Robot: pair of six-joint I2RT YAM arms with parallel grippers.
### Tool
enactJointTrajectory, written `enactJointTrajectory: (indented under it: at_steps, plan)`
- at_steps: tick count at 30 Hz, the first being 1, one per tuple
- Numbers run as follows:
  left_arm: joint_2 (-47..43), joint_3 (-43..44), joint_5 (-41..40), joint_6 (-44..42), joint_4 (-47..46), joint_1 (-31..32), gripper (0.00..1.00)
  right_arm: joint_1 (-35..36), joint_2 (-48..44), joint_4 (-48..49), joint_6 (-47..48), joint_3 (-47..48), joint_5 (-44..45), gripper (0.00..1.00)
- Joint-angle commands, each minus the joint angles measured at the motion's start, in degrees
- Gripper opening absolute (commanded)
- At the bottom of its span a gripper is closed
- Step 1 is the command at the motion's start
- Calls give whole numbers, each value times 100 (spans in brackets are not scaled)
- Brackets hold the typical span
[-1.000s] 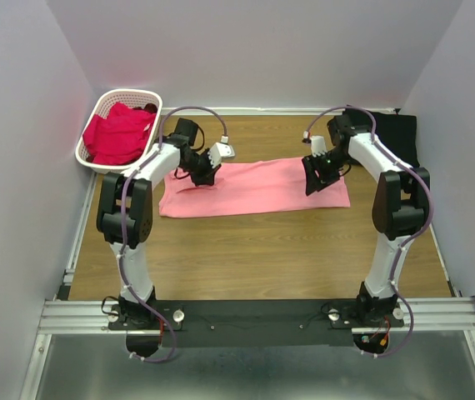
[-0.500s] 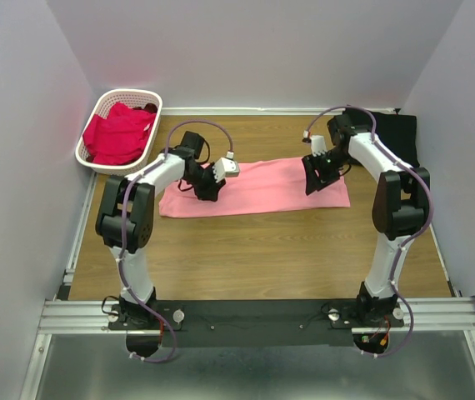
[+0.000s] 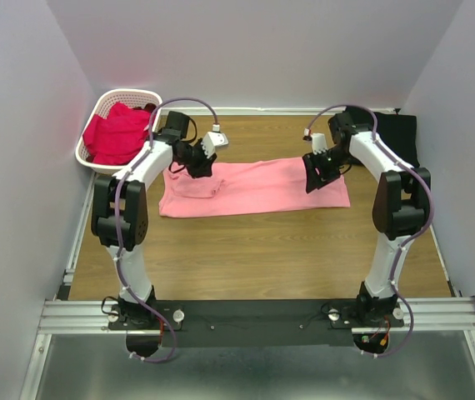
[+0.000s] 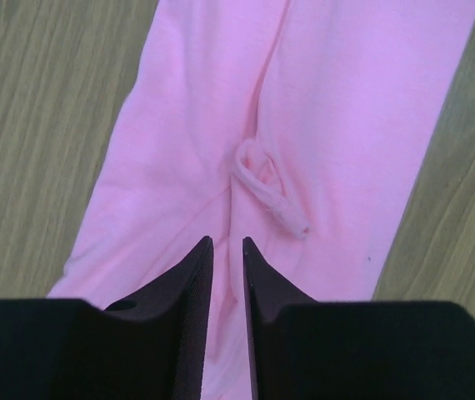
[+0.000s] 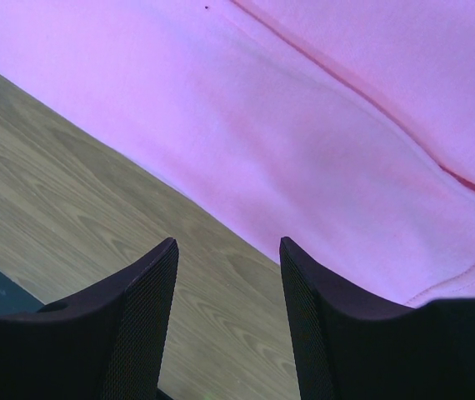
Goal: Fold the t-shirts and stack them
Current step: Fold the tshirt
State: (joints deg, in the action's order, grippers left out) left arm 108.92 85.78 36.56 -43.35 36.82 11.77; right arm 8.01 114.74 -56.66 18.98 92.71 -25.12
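Observation:
A light salmon-pink t-shirt (image 3: 258,187) lies as a long folded strip across the middle of the table. My left gripper (image 3: 197,165) is at its left end; in the left wrist view the jaws (image 4: 226,242) are almost closed, with creases of the pink cloth (image 4: 304,100) running into them. My right gripper (image 3: 312,179) is open over the shirt's right part; in its wrist view (image 5: 227,242) bare wood shows between the jaws, beside the pink edge (image 5: 321,125). A black t-shirt (image 3: 396,133) lies at the back right. Magenta-red t-shirts (image 3: 119,133) are heaped in the basket.
The white slotted basket (image 3: 96,112) stands at the back left corner against the wall. Walls close in the table on the left, back and right. Bare wooden tabletop (image 3: 254,258) lies between the pink shirt and the arm bases.
My left gripper swung down and to the right over the shirt's left end, then back up and left to its far edge. A small fold now lies on that end. The right arm stayed put.

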Motion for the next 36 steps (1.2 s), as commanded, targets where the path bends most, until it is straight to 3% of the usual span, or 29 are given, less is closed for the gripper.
enactJointTrajectory:
  at_steps: [1, 7, 14, 21, 27, 32, 36]
  plan:
    - [401, 150, -149, 257, -87, 141, 27, -98, -39, -73, 18, 186, 51, 59]
    - [586, -87, -543, 380, -289, 607, 25, -168, 180, -73, 88, 441, 192, 59]
    - [332, -272, -922, 617, -369, 713, 25, -212, 768, -73, 211, 1144, 473, 59]
    - [-600, -789, -966, 1214, -456, 388, 40, -221, 1436, -47, 343, 1707, 948, 59]
    - [-514, -1301, -1177, 1934, -903, 72, 42, -212, 1587, 67, 387, 1392, 1360, 58]
    - [-188, -880, -1265, 2445, -1221, -350, 36, -212, 1394, 252, 439, 654, 1686, 52]
    - [-135, -301, -1353, 2324, -1248, -535, 38, -212, 902, 235, 457, 415, 1311, 51]
